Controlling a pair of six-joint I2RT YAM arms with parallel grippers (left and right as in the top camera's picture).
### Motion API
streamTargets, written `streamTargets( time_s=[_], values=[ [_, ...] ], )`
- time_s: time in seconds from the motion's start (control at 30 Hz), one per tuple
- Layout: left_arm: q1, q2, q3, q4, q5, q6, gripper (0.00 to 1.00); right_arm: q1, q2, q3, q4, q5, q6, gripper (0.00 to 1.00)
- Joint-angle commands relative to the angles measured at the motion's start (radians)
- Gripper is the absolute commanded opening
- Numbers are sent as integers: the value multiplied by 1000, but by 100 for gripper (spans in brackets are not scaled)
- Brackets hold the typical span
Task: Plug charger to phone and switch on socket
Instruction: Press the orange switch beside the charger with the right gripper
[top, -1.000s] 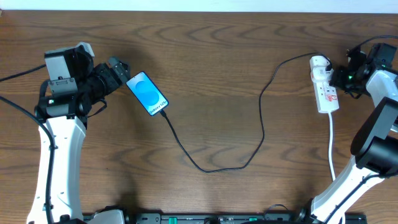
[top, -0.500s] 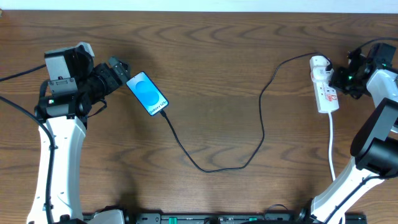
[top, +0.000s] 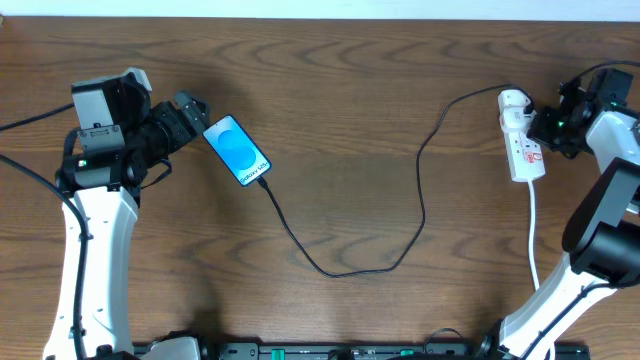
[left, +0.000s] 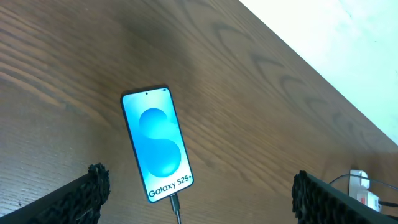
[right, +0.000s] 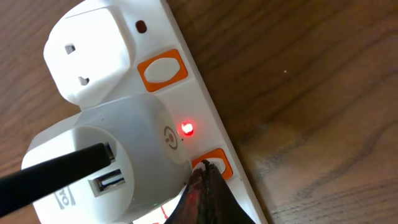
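The phone (top: 238, 150) lies on the table with its blue screen lit; it also shows in the left wrist view (left: 156, 144). The black charger cable (top: 345, 268) runs from the phone's lower end, where its plug (left: 175, 203) is seated, across to a white adapter (right: 106, 162) in the socket strip (top: 521, 148). My left gripper (left: 199, 190) is open, its fingers well above the table near the phone's upper end and apart from it. My right gripper (right: 205, 171) is shut, its tip pressing an orange-framed switch (right: 214, 167) on the strip. A red light (right: 186, 129) glows beside the adapter.
A second orange-framed switch (right: 162, 68) and an empty white socket (right: 93, 53) sit further along the strip. The strip's white cord (top: 533, 235) runs toward the front edge. The table's far edge (left: 323, 56) shows in the left wrist view.
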Motion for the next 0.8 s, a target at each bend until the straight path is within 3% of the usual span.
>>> streamTargets(
  time_s=[0.0, 0.37, 0.77],
  values=[
    [3, 0, 1, -2, 2, 16, 95, 68, 42, -37, 36, -95, 57, 1],
    [3, 0, 1, -2, 2, 16, 95, -11, 1, -24, 54, -225, 70, 1],
    [3, 0, 1, -2, 2, 16, 95, 13, 1, -25, -37, -229, 58, 1]
  ],
)
